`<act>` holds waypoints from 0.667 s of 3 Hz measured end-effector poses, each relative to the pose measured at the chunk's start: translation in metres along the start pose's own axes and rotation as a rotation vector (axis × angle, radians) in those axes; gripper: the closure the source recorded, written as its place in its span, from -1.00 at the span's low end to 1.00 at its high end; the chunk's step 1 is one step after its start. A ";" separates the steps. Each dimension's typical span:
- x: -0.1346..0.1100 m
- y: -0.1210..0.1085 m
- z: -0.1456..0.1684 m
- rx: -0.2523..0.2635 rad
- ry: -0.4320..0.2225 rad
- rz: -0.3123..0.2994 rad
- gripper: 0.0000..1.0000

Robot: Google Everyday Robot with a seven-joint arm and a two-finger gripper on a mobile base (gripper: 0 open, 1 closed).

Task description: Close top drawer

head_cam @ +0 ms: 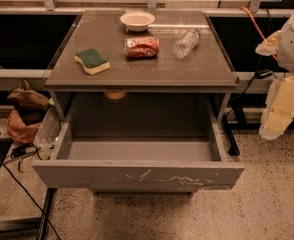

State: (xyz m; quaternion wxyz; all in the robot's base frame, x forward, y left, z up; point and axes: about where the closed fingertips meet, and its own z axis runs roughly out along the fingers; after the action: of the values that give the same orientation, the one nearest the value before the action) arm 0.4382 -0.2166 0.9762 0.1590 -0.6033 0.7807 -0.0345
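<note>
We are looking at the grey square-topped table (197, 66). Its wide, deep grey top drawer (137, 176) is standing pulled far out from under the tabletop, with its flat front panel streaked with whitish scratches. As we judge it, the closing push is not yet begun. The robot's pale cream gripper (276, 124) is hanging off the table's right side, well apart from the front panel and touching nothing we can see. It is released, not clenched. A white round bowl (137, 20), a crushed red metal can (141, 47), a clear plastic bottle (186, 43) lying on its side and a green-and-yellow sponge (91, 60) are resting on the tabletop, none in the drawer's path. For the next move, we are expecting the gripper to need to come round in front of the table and level with the middle of the scratched panel. It should then push straight toward the table so the drawer runs in without skewing.
</note>
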 end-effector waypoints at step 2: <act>-0.003 0.016 0.030 -0.047 -0.044 0.017 -1.00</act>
State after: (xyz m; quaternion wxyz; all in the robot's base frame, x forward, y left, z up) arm 0.4323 -0.2055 0.9445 0.1625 -0.6008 0.7827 -0.0013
